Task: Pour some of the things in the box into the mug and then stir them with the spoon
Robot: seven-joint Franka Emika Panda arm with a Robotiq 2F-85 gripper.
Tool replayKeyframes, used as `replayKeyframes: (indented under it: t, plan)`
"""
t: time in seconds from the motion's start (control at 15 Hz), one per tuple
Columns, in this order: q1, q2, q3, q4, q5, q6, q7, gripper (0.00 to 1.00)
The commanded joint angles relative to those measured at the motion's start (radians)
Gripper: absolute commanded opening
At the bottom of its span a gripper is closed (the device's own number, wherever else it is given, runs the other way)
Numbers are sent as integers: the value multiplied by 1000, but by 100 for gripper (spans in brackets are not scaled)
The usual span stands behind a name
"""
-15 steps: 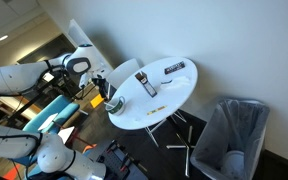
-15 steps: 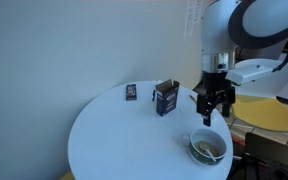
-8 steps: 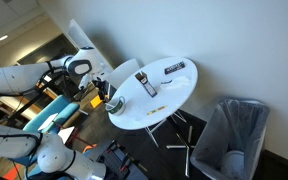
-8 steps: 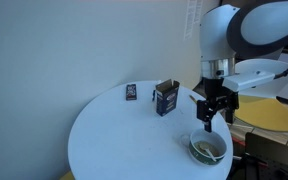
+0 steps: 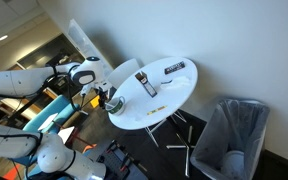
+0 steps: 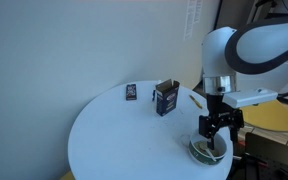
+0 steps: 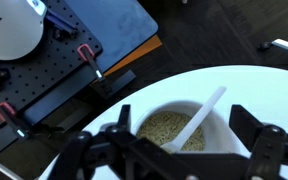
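**Exterior view, wide.** Round white table point(image 5: 169, 95). My gripper point(image 5: 106, 98) is at its left edge, over the mug point(image 5: 113, 104). The box point(image 5: 150, 86) stands mid-table. A flat dark item point(image 5: 174, 68) with white lettering lies on the far side. A bin point(image 5: 234, 130) stands on the floor to the right, seen only from here.

**Exterior view, close.** My gripper point(image 6: 217, 128) hangs just above the mug point(image 6: 208, 150) at the table's near right edge, fingers spread and holding nothing. The box point(image 6: 165, 98) stands upright, far left of the mug and apart from it.

**Wrist view.** This view shows the contents: mug point(image 7: 131, 120) holding beige grains point(image 7: 164, 128) and a white spoon point(image 7: 199, 120) leaning on the right rim. My gripper point(image 7: 174, 150) is released, with its fingers wide to either side.
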Motion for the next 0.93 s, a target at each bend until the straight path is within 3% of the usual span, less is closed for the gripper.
replayKeyframes:
  t: [0.0, 0.27, 0.87]
  plan:
    - [5, -22, 20, -73, 87, 115, 2, 100]
    - [14, -12, 23, -97, 167, 192, -1, 100]
    - [-1, 15, 13, -61, 203, 112, 37, 100]
